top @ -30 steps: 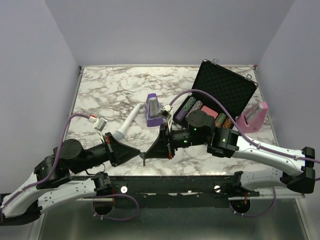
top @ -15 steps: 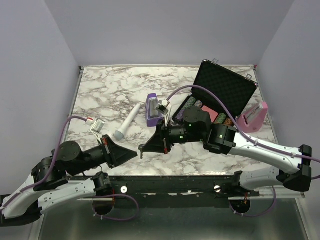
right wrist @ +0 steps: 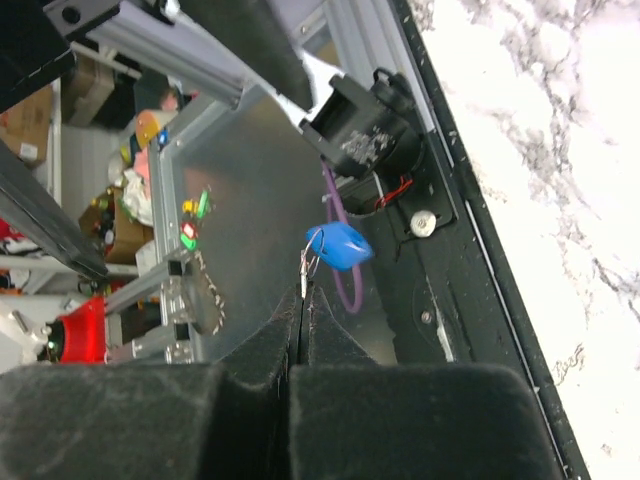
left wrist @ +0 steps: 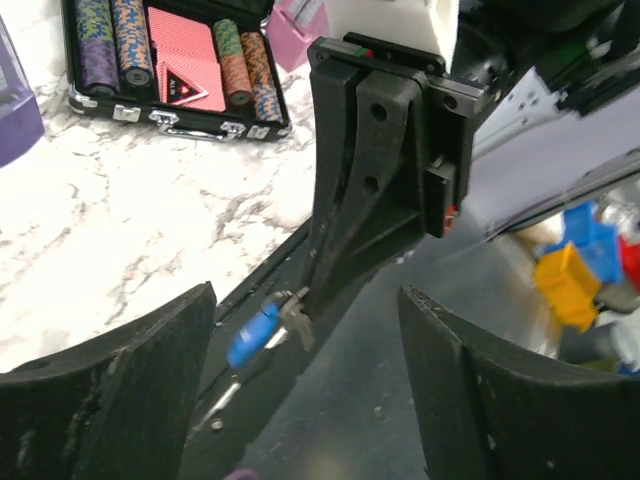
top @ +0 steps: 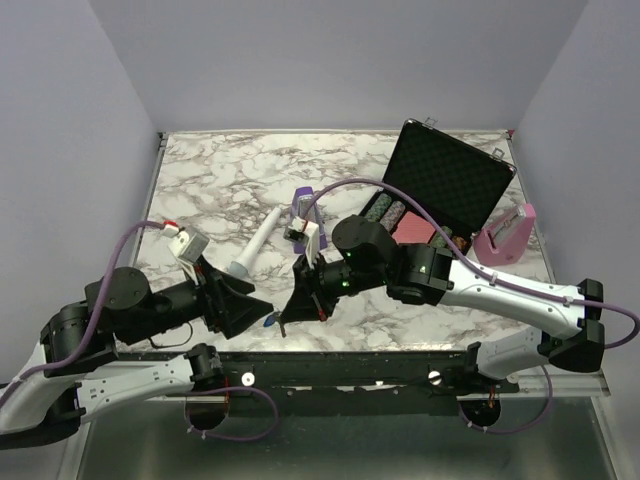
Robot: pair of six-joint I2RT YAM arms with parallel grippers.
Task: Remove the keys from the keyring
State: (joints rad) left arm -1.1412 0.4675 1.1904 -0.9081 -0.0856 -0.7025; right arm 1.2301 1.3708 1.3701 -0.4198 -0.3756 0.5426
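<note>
My right gripper is shut on a tiny silver key at its fingertips, over the table's near edge. A thin wire keyring and a blue tag hang from the key. In the left wrist view the key and blue tag dangle under the right gripper's tip. My left gripper stands open just left of them, its fingers wide on either side and touching nothing. The left gripper sits close beside the right one.
A purple metronome and a white pen-like stick lie mid-table. An open black case with poker chips and cards stands at the back right, a pink object beside it. The black frame rail runs below the table edge.
My left gripper has opened and let go; it was shut tip-to-tip with the right one. The right arm has moved only slightly, a little lower, carrying the key and tag.
</note>
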